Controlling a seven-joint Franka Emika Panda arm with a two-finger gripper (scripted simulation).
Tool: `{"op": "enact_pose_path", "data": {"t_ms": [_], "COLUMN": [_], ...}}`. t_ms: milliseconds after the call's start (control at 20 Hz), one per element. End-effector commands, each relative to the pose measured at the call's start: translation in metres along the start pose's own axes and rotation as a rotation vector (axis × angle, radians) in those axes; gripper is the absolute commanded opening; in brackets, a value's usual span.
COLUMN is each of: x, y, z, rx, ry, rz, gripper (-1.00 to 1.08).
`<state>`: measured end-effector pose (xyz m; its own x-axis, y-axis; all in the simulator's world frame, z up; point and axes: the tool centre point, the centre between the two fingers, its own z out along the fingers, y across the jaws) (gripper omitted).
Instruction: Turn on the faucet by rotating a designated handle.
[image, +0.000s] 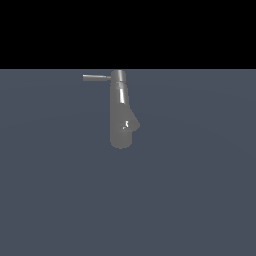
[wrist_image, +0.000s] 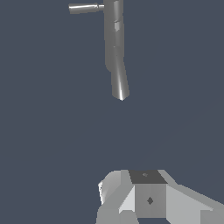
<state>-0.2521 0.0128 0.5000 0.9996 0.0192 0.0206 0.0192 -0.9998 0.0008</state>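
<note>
The grey glossy faucet (image: 120, 120) stands on the dark floor in the exterior view, narrow at its cylindrical cap and wider at its rounded end, with a small bump on its side. The thin handle (image: 96, 77) sticks sideways from the cap toward the exterior view's left. Both the faucet (wrist_image: 114, 43) and the handle (wrist_image: 84, 8) show in the wrist view as well, well apart from my gripper (wrist_image: 140, 186). Only pale blocky parts of the gripper show at that picture's edge, with nothing held. The arm does not appear in the exterior view.
A flat blue-grey floor (image: 200, 190) surrounds the faucet. Behind it the exterior view is plain black.
</note>
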Motion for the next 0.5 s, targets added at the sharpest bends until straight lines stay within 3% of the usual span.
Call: {"op": "enact_pose_path", "data": {"t_ms": [0,450], "x": [0.0,0.0096], "y": [0.0,-0.0096], "z": [0.0,-0.0057], "rx": [0.0,-0.023], "ry": [0.0,0.038], "rz": [0.0,-0.007], "gripper": [-1.0,-1.0]}}
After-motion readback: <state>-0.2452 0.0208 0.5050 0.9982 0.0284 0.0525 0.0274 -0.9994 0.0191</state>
